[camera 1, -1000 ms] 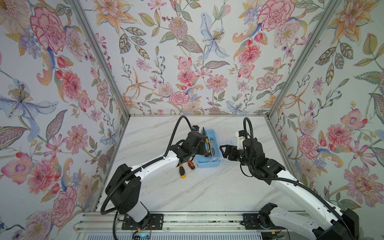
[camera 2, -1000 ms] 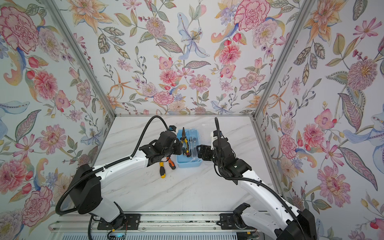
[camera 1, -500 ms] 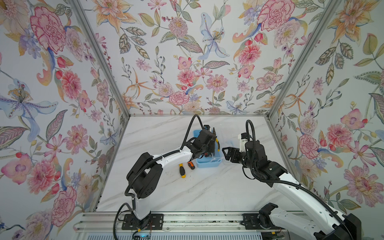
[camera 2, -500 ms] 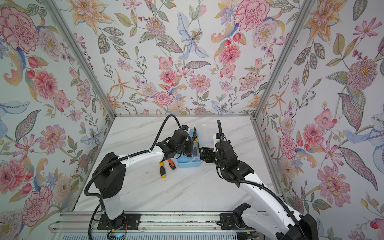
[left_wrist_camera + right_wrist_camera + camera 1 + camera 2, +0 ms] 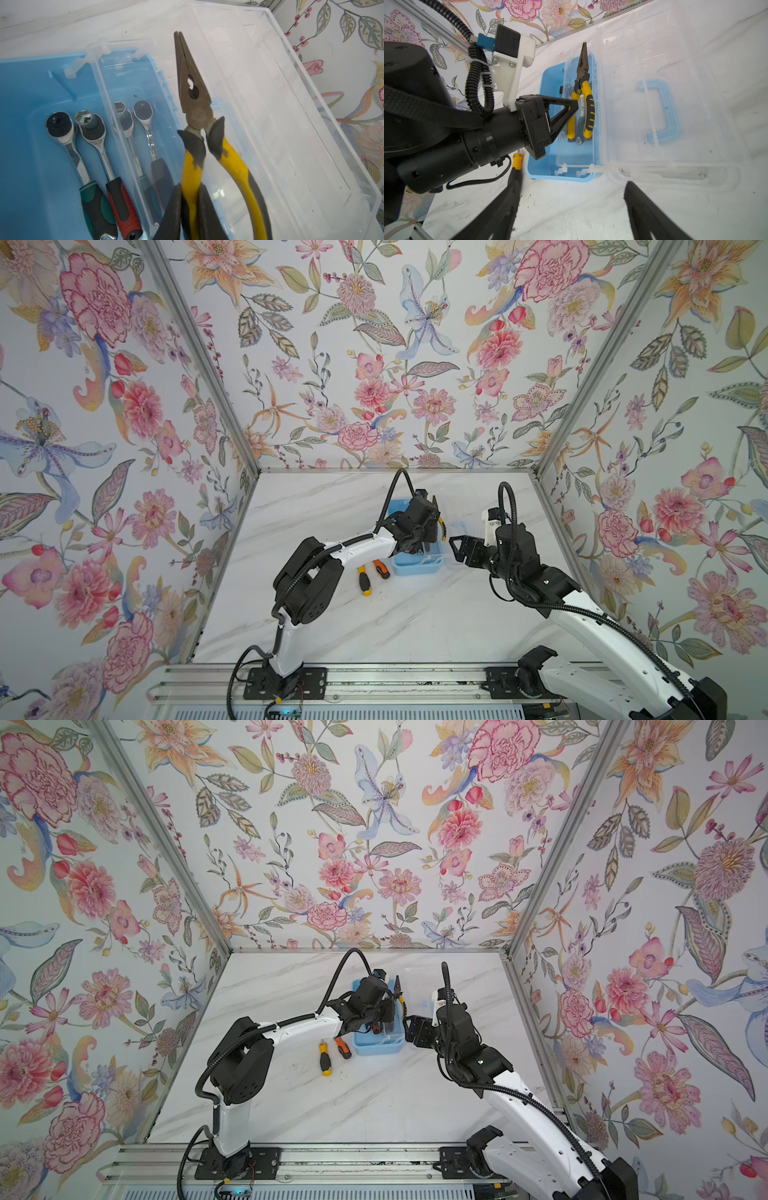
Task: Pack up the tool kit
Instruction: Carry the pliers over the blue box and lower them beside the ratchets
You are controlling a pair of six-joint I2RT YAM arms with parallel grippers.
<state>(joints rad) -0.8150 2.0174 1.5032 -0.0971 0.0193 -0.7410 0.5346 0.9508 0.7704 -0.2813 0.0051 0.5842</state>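
Note:
The blue tool box (image 5: 415, 569) (image 5: 376, 1049) stands open mid-table, its clear lid (image 5: 654, 52) folded flat to the right. My left gripper (image 5: 190, 191) (image 5: 430, 531) is shut on one yellow handle of the long-nose pliers (image 5: 193, 99) (image 5: 581, 91). It holds them above the clear tray (image 5: 577, 158) in the box, nose toward the back wall. Ratchet wrenches with a green (image 5: 62, 128) and a red handle (image 5: 91, 126) lie in the box. My right gripper (image 5: 571, 207) (image 5: 457, 548) stands open and empty over the table, just right of the box.
A yellow screwdriver (image 5: 365, 580) (image 5: 324, 1058) and an orange one (image 5: 381, 568) (image 5: 343, 1048) lie on the marble table just left of the box. The lid has a blue handle (image 5: 662, 110). Flowered walls close in the back and both sides.
My left gripper has carried the pliers rightward, from the box's left side to above its clear tray. The right gripper has barely shifted and stays open.

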